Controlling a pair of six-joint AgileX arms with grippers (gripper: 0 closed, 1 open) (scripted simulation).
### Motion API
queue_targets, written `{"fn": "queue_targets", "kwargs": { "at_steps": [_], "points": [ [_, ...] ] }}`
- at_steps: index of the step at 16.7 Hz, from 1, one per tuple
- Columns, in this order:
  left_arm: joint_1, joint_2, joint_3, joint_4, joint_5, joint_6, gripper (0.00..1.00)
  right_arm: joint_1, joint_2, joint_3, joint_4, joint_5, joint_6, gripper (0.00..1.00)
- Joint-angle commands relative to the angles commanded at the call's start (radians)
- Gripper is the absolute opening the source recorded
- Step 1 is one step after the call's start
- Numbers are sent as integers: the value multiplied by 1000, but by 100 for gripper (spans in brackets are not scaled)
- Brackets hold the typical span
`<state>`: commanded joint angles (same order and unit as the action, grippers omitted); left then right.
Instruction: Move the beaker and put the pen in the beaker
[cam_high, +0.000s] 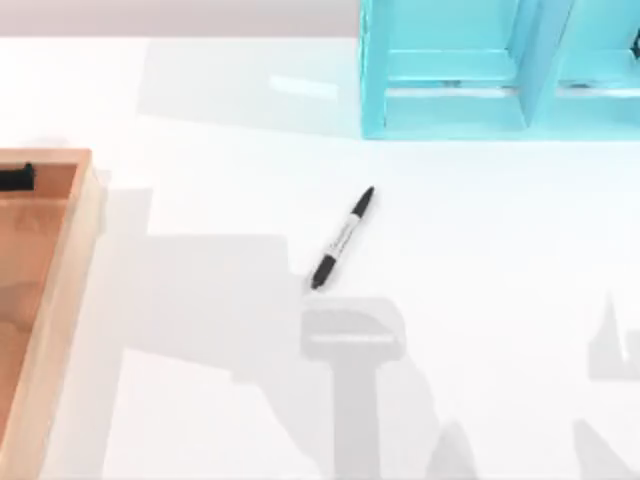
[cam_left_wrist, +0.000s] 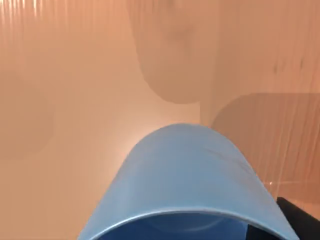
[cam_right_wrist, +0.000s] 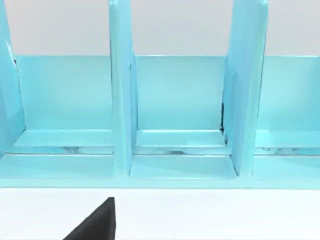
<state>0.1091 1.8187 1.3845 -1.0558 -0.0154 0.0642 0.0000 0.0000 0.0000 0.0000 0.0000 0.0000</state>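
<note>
Neither step is looking finished: the pen (cam_high: 342, 238) is lying alone mid-bench, while the beaker (cam_left_wrist: 187, 182) is sitting close before the left wrist camera over the wooden tray (cam_high: 62, 290) at left, and whether either end effector is spread cannot be told.

bright even light, soft grey shadows across the white table (cam_high: 480, 230), edges slightly blurred
</note>
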Motion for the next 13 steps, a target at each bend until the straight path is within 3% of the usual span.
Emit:
{"fn": "queue_targets", "kwargs": {
  "at_steps": [8,13],
  "points": [
    [-317,-35,245,-349,13,-256,0,0,0,0,0,0,0,100],
    [-373,-52,285,-413,12,-294,0,0,0,0,0,0,0,100]
  ]
}}
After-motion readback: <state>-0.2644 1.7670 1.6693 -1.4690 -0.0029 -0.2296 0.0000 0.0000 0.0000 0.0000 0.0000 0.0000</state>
